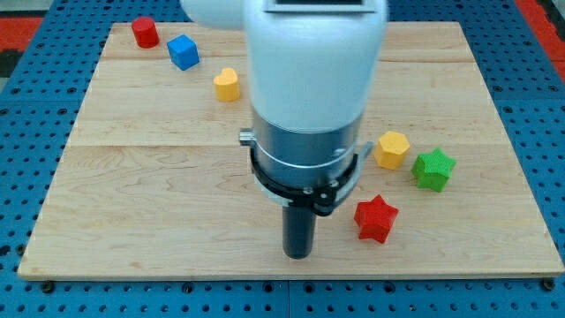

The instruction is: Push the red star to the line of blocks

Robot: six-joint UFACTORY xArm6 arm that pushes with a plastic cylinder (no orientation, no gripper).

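The red star (375, 218) lies near the board's bottom edge, right of centre, below and left of the yellow hexagon (392, 149) and the green star (433, 169). My tip (297, 254) rests on the board just left of the red star, a short gap apart. The line of blocks runs from the view's top left: a red cylinder (145, 32), a blue cube (183, 52), a yellow block (227, 85), then the yellow hexagon and green star at the right. The arm's body hides the middle of the line.
The wooden board (106, 203) lies on a blue pegboard surface (18, 177). The arm's wide white and grey body (309, 106) covers the board's centre.
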